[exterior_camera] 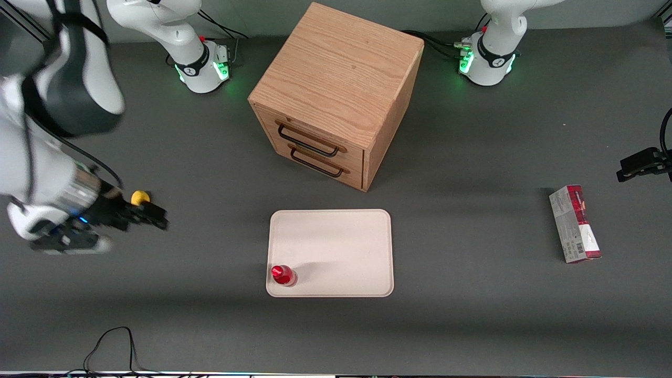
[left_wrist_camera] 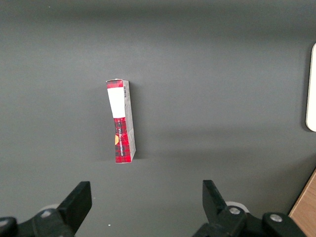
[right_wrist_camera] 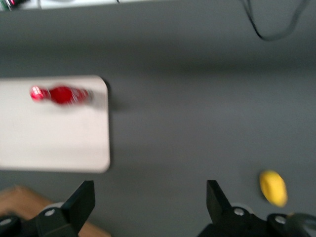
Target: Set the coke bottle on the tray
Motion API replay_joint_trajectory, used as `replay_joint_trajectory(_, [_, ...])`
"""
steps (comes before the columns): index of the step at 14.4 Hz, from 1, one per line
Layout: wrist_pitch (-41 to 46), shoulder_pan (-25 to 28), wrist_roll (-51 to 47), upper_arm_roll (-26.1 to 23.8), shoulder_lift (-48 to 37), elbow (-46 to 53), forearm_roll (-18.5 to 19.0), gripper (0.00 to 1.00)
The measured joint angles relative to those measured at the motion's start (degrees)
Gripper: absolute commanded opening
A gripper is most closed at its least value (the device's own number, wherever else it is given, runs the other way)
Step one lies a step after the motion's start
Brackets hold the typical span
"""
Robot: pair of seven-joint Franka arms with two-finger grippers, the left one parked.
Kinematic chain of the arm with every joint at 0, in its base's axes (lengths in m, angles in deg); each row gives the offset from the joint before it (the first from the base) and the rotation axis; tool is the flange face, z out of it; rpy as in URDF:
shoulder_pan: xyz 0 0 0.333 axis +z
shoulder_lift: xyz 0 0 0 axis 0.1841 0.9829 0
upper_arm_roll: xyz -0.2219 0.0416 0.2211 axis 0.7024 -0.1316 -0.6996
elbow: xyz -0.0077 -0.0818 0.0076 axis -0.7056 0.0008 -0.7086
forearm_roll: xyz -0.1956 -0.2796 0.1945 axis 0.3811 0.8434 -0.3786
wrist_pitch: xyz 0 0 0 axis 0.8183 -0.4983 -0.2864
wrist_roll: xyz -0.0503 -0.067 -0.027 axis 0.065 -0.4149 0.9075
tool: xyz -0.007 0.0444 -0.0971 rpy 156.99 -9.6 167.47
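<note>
Coke bottle [exterior_camera: 283,275] stands upright, long axis vertical, in the lower-left corner of the tray [exterior_camera: 341,241], near frame centre. Tray holds nothing else. End effector [exterior_camera: 149,215] at frame left, well apart from the bottle, fingers spread wide, holding nothing. Yellow object [exterior_camera: 139,197] lies just beside it on the worktop [exterior_camera: 472,315]. Placement judged complete.

Even overhead light, soft shadows beside the cabinet [exterior_camera: 336,94]; motion-blurred pincer [exterior_camera: 152,215] view.
</note>
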Motion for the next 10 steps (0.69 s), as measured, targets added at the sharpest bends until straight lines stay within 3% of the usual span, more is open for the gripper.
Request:
replay_joint_trajectory(6, [10.38, 0.42, 1.45, 1.43, -12.84, -8.16, 7.2, 1.0])
replay_joint_trajectory(10, [9.13, 0.48, -1.61, 1.41, -16.53, -12.35, 7.5, 1.0])
